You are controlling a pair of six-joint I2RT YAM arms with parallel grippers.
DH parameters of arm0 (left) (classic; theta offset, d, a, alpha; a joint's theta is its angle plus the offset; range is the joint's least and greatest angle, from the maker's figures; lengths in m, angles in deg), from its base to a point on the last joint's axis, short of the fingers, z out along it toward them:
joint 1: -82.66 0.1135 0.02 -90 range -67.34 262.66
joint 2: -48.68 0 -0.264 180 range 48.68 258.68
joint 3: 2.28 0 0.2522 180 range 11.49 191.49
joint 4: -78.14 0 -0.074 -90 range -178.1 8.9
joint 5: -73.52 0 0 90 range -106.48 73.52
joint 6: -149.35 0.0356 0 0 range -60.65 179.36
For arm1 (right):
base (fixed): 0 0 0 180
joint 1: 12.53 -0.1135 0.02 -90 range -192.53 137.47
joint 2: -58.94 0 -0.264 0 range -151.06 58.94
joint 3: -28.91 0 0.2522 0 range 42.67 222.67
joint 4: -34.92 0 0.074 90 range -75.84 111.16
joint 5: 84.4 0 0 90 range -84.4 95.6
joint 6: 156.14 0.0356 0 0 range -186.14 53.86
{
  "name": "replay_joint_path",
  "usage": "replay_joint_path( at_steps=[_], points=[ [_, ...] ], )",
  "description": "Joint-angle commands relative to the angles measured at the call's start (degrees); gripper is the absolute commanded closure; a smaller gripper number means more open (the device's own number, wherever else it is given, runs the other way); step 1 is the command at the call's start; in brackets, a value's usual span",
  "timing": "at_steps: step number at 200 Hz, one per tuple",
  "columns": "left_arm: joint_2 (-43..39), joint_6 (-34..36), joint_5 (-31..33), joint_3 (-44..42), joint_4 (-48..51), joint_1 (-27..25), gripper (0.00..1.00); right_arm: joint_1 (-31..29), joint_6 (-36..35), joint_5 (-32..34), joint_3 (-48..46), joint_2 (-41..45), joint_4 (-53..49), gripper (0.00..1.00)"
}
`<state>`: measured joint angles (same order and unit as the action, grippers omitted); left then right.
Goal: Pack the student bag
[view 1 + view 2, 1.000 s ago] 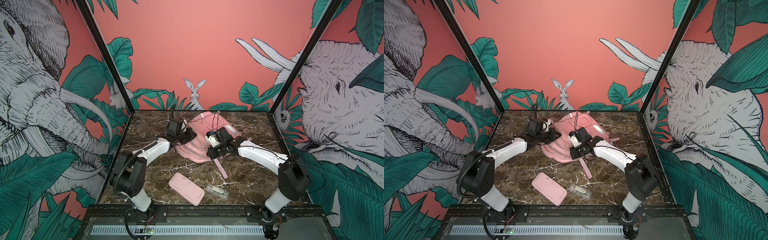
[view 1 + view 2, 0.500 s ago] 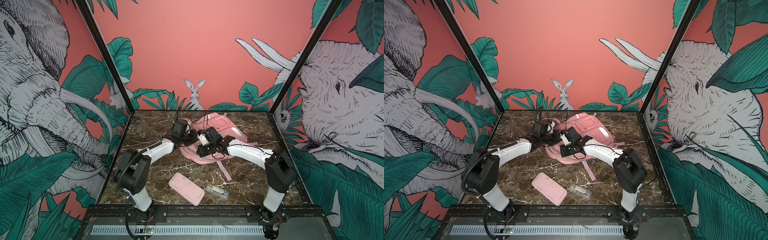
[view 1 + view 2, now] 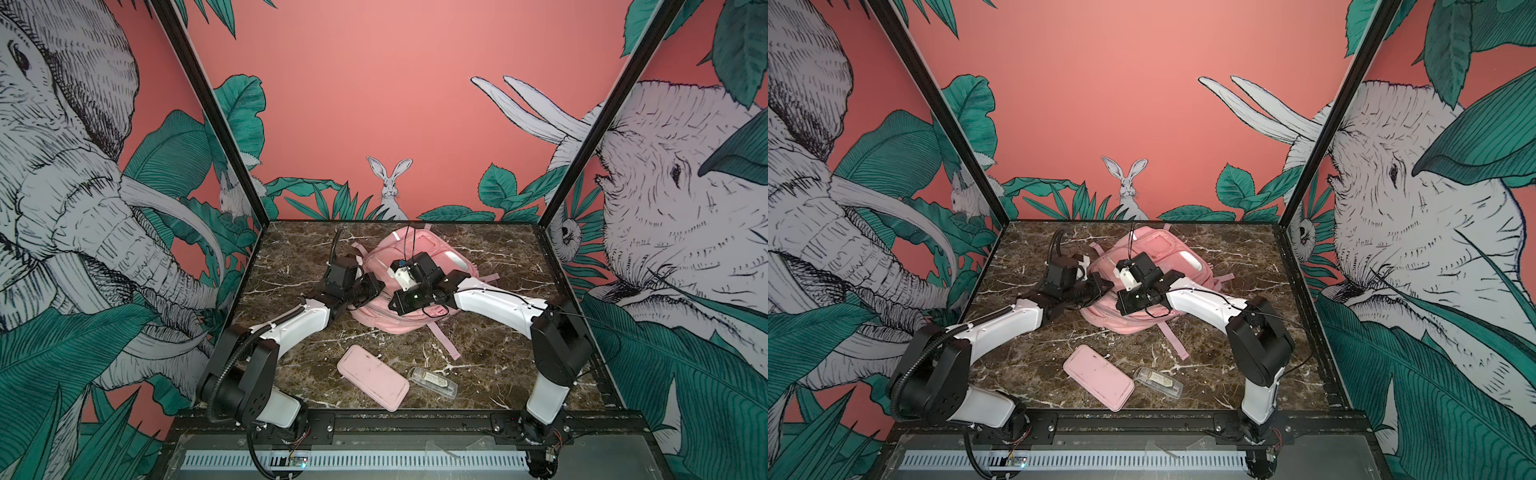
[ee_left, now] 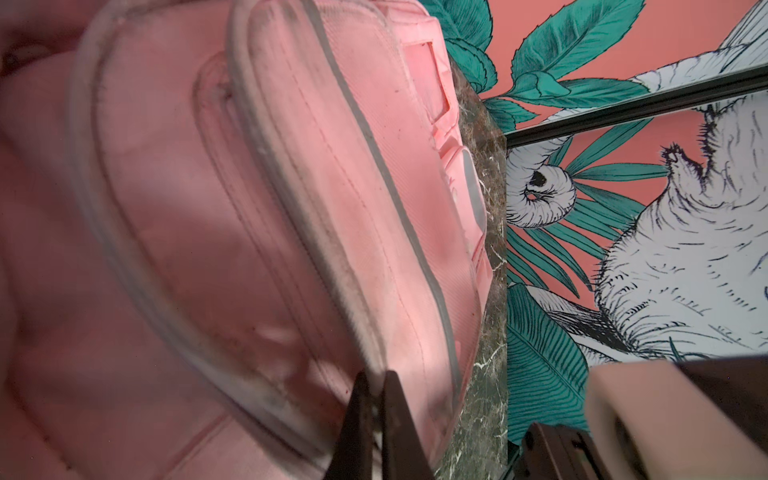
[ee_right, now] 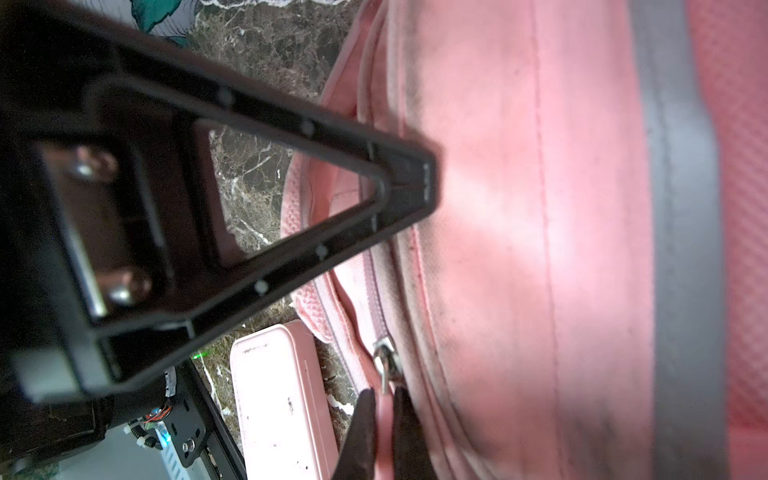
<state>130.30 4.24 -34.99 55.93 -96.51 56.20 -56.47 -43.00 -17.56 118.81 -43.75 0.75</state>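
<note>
Over the last second the right gripper (image 5: 384, 399) has slid across the student bag (image 3: 432, 241) towards the left gripper (image 4: 374, 386), and the two now sit close together over the bag's left flank. The bag's fabric there looks more bunched and lifted than it did a second ago.

In the right wrist view the right fingers (image 5: 361, 436) are pinched tight on the pink zip pull (image 5: 384, 409) hanging from a metal slider (image 5: 384, 353). The left fingers (image 4: 357, 424) are likewise closed, nipping the bag's grey-piped edge.

That reads as a zip being drawn along its track while the left arm braces the fabric, so the bag is probably being opened and nothing is packed yet. How far the zip has run is not clear.

The pink pencil pouch (image 3: 372, 376) lies flat on the marbled surface (image 3: 498, 353), with a small clear case (image 3: 432, 382) just beside it. Both are untouched.

Taking the pouch as the mark, the bag lies near it on its far side, towards the back wall. It rests on its back with the front pockets and white strips facing up. Its long axis runs away from the pouch towards the back wall, the far end leaning slightly right. Which end is the top cannot be told.
</note>
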Motion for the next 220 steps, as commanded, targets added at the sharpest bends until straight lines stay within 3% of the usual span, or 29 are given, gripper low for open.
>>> replay_joint_path(
  at_steps=[1,28,75,111,124,148,172,196,220],
  points=[
    [-5.0,-1.65,4.0,-3.45,-0.6,0.25,1.0,2.78,-2.25,3.99,0.44,1.8,1.04,1.0],
    [-5.44,-1.8,6.9,-3.08,-0.89,-3.6,0.96,4.63,-3.63,3.97,-3.87,4.75,-0.17,1.0],
    [4.48,-2.37,4.52,5.91,-2.8,-10.38,0.79,9.53,-6.13,4.37,-10.45,10.5,-2.92,1.0],
    [7.2,-0.37,1.05,10.13,0.21,-11.25,0.46,14.3,-7.62,3.81,-14.45,14.71,-4.04,1.0],
    [6.3,2.29,0.96,10.99,3.15,-11.16,0.4,15.36,-8.05,3.3,-15.05,15.13,-4.2,1.0],
    [3.71,9.54,2.58,13.4,12.01,-9.09,0.37,16.47,-9.41,3.06,-15.12,15.2,-5.27,1.0],
    [3.9,13.89,1.39,15.06,16.57,-3.04,0.38,17.16,-10.38,2.88,-15.14,15.08,-5.94,1.0],
    [7.48,18.1,-0.07,17.41,20.38,3.15,0.38,17.57,-10.69,2.68,-15.14,15.14,-6.14,1.0],
    [14.0,20.28,-4.96,21.25,22.02,5.84,0.39,17.71,-10.64,2.37,-15.06,15.46,-6.27,1.0]
  ],
)
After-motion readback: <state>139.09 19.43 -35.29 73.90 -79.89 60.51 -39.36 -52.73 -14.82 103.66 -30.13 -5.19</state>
